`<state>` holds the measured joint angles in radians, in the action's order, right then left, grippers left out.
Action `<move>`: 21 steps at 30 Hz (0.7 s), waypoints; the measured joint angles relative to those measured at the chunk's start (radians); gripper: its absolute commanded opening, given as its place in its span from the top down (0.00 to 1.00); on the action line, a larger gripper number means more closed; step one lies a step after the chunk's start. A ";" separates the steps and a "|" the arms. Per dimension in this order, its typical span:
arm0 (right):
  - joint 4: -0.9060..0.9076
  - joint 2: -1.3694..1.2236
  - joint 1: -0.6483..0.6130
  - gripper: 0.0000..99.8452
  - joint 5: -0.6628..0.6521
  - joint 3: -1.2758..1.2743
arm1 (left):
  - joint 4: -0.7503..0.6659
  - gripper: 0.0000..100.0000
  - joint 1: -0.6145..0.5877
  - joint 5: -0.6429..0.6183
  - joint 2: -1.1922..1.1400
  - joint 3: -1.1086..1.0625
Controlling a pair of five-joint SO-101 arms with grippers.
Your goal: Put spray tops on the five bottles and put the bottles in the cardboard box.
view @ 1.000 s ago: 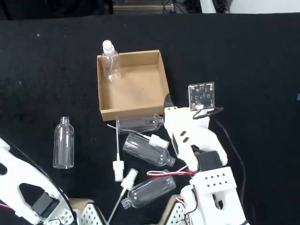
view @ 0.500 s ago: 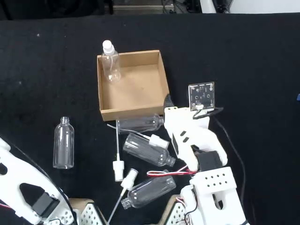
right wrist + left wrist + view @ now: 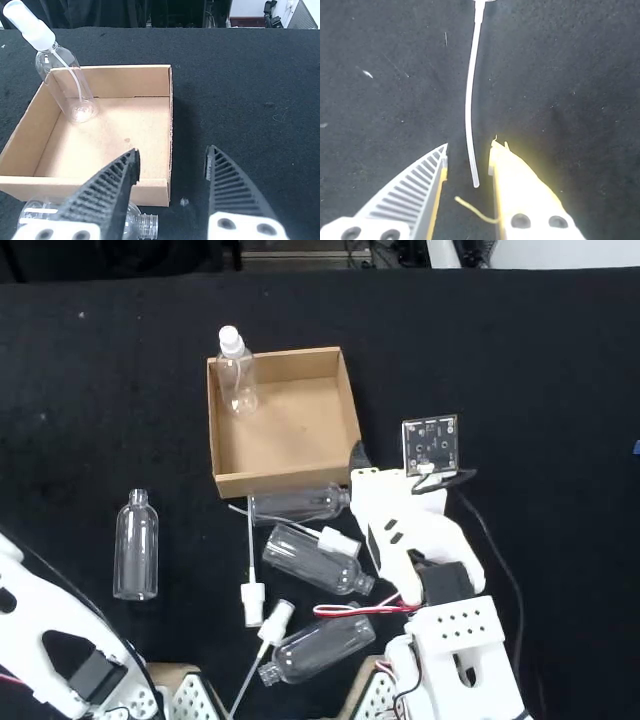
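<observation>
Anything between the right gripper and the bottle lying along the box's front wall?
Nothing visible. The right gripper hangs open over the box at its front corner, and the bottle lies just outside that wall, below it. The wall itself stands between bottle and box interior.

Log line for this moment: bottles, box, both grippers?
cardboard box: one capped bottle inside | table: four uncapped bottles | left gripper: open, straddling loose spray tube | right gripper: open, beside box corner

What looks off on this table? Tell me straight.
The capped bottle in the box leans into a corner, top over the wall. Three open bottles lie jumbled by the box front, loose spray tops among them.
</observation>
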<state>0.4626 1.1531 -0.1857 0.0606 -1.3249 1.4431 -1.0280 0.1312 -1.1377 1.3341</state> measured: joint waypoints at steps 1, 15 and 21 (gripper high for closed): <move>0.000 0.000 0.000 0.80 0.000 0.000 | 0.000 0.89 0.000 0.000 -0.011 0.000; 0.000 0.000 0.000 0.80 0.000 0.000 | 0.000 0.92 0.000 -0.028 -0.025 0.000; 0.000 0.000 0.000 0.80 0.000 0.000 | 0.000 0.83 0.000 -0.028 -0.025 0.000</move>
<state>0.4626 1.1531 -0.1857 0.0606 -1.3249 1.4431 -1.0280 0.1036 -1.1623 1.3341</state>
